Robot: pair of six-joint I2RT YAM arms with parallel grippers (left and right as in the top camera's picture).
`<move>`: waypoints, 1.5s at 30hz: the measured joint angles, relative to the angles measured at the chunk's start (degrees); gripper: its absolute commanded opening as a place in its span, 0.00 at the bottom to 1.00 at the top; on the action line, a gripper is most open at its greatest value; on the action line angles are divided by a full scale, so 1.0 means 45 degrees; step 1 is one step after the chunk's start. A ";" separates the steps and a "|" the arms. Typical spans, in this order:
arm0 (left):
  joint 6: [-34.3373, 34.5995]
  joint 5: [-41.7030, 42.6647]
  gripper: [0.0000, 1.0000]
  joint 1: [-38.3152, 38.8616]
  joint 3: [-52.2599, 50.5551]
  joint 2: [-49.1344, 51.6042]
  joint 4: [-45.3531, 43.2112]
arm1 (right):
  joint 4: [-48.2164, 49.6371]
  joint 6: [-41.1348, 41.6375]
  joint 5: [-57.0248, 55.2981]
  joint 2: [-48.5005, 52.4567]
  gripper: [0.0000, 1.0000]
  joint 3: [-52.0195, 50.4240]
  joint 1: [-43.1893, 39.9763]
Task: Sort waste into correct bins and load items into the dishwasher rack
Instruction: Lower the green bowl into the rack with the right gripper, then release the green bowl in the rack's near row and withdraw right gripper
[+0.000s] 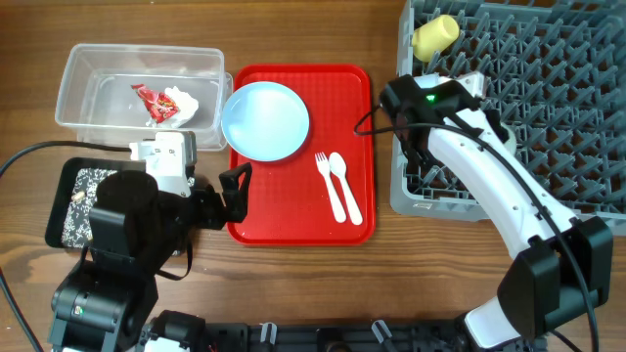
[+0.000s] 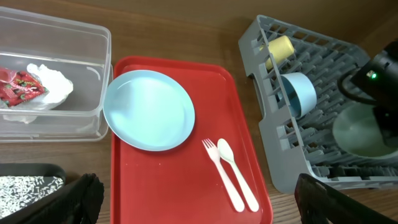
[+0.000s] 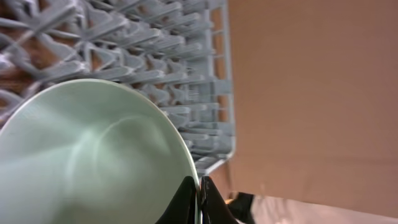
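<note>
My right gripper (image 3: pixel 199 186) is shut on the rim of a pale green bowl (image 3: pixel 87 155) and holds it over the left part of the grey dishwasher rack (image 1: pixel 548 98). This bowl also shows in the left wrist view (image 2: pixel 357 130). A pale blue bowl (image 2: pixel 298 93) and a yellow cup (image 1: pixel 435 34) sit in the rack. My left gripper (image 1: pixel 227 196) is open and empty at the red tray's near left edge. The pale blue plate (image 1: pixel 264 119), white fork (image 1: pixel 328 181) and spoon (image 1: pixel 344 181) lie on that tray. The red-and-white wrapper (image 1: pixel 161 103) lies in the clear tub (image 1: pixel 68 88). Scraps (image 1: pixel 78 191) lie in the black tray (image 1: pixel 54 210).
The flat red serving tray (image 1: pixel 293 215) lies between the tub and the rack. The left arm's body covers part of the black tray. The right arm reaches across the rack's front left corner. Bare wooden table shows around everything.
</note>
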State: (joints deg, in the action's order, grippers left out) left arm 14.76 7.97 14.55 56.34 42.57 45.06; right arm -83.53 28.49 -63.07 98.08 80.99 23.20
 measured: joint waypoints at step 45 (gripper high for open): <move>0.0000 0.0000 1.00 0.0000 -0.0010 0.0000 -0.0019 | 0.5333 -0.4396 -0.0860 -0.3259 0.04 -0.4847 0.2127</move>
State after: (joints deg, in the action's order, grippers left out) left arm 14.76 7.97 14.55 56.29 42.57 44.97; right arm -59.53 8.71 -66.94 83.42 59.18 32.77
